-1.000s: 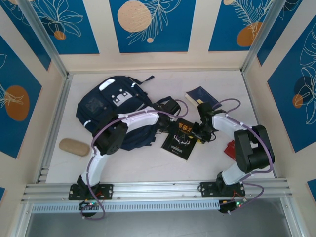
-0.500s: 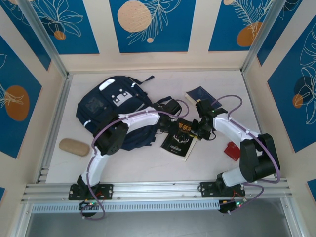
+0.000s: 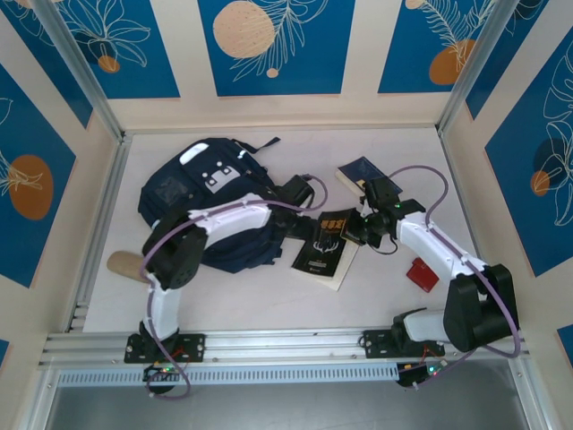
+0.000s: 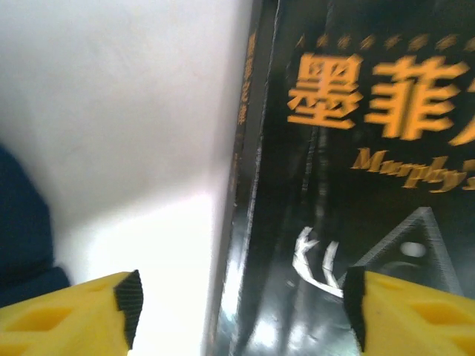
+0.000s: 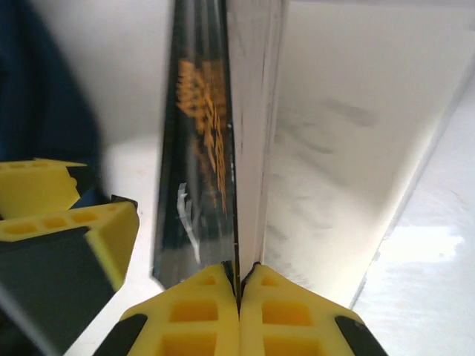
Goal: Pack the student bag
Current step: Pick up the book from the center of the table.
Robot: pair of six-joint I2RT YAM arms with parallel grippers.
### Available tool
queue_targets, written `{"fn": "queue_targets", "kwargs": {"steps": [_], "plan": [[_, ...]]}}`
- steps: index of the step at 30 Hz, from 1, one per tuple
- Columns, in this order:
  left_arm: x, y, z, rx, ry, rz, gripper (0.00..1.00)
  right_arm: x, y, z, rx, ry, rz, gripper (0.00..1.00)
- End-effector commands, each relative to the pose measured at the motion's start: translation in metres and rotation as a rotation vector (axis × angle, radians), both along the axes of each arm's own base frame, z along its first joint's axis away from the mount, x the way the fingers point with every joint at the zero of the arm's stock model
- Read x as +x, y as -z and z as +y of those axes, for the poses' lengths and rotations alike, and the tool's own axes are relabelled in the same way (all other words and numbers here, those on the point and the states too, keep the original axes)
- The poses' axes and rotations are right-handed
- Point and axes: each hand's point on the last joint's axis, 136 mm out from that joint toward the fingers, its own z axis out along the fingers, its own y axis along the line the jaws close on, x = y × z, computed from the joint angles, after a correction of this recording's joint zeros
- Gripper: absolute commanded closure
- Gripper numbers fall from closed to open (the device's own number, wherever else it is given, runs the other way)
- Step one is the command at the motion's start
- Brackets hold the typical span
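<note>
Getting the book bagged

The student bag point(image 3: 210, 202) lies upper left of the top view; the black book point(image 3: 329, 246) sits centre, beside it. The right gripper point(image 5: 239, 285) is clenched on its edge; the left gripper point(image 4: 241, 297) hangs released astride the spine, and should close before lifting.

The left arm point(image 3: 228, 213) and right arm point(image 3: 439, 253) are alike: smooth white links between bulky black cylindrical joints point(image 3: 172, 258). A thin purple cable point(image 3: 421, 172) runs in loose loops along each arm. The small black bases point(image 3: 148, 346) sit at the table's near edge, with tiny green lights point(image 3: 432, 367) below. The left gripper point(image 4: 241, 300) and right gripper point(image 5: 239, 285) have bright yellow fingers point(image 4: 67, 319) with moulded rectangular pockets and black ribbed pads point(image 4: 130, 300).
</note>
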Motion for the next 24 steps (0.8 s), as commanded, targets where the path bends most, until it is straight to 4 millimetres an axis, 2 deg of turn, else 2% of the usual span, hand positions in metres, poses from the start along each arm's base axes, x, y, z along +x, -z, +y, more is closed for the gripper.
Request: {"fn": "queue_targets", "kwargs": {"steps": [1,5,8,10,13,19,24], "plan": [[0.015,-0.058,0.014,-0.181,-0.059,-0.059,0.20,0.015,-0.060,0.033,0.176,-0.191,-0.224,1.00],[0.019,-0.086,0.046,-0.254,-0.124,-0.121,0.10,0.015,-0.103,0.053,0.289,-0.304,-0.349,1.00],[0.017,-0.102,0.065,-0.325,-0.150,-0.125,0.04,0.016,-0.126,0.062,0.346,-0.352,-0.405,1.00],[0.015,-0.114,0.074,-0.399,-0.149,-0.124,0.00,0.016,-0.141,0.068,0.389,-0.384,-0.443,1.00],[0.011,-0.133,0.083,-0.499,-0.132,-0.134,0.00,0.013,-0.164,0.076,0.457,-0.433,-0.493,1.00],[0.002,-0.162,0.089,-0.685,-0.096,-0.138,0.00,0.001,-0.206,0.089,0.587,-0.540,-0.578,1.00],[-0.004,-0.183,0.079,-0.794,-0.025,-0.146,0.00,-0.011,-0.234,0.096,0.695,-0.621,-0.623,1.00]]}}
